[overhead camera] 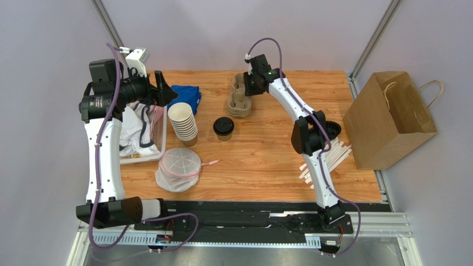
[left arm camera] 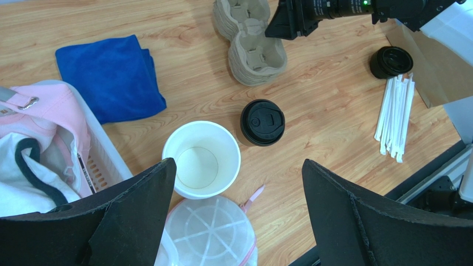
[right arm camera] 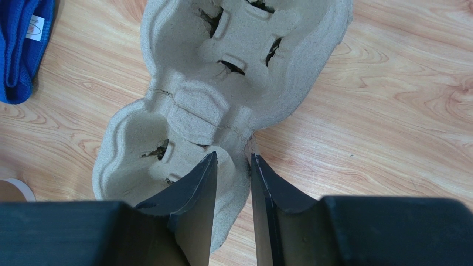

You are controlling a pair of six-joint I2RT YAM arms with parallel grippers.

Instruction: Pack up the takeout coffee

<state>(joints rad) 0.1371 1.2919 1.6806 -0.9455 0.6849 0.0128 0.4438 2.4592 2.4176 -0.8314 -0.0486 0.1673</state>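
The takeout coffee [overhead camera: 224, 128] [left arm camera: 262, 122], a small tan cup with a black lid, stands upright mid-table, untouched. Behind it lies a stack of grey pulp cup carriers [overhead camera: 240, 97] [left arm camera: 256, 52] [right arm camera: 222, 83]. My right gripper [overhead camera: 252, 83] [right arm camera: 233, 156] reaches over the stack's near right edge. Its jaws are part open astride the top carrier's rim wall, one finger inside a cup well and one outside. My left gripper [overhead camera: 164, 91] [left arm camera: 237, 163] hangs high over the table's left side, wide open with nothing in it.
A stack of lidless paper cups [overhead camera: 183, 123] [left arm camera: 201, 159] lies left of the coffee, with a mesh bag [overhead camera: 179, 166] in front. Blue cloth [overhead camera: 186, 95] and white basket [overhead camera: 158, 138] sit at left. A loose black lid [overhead camera: 332, 129], straws [overhead camera: 333, 158] and brown paper bag [overhead camera: 388, 119] sit at right.
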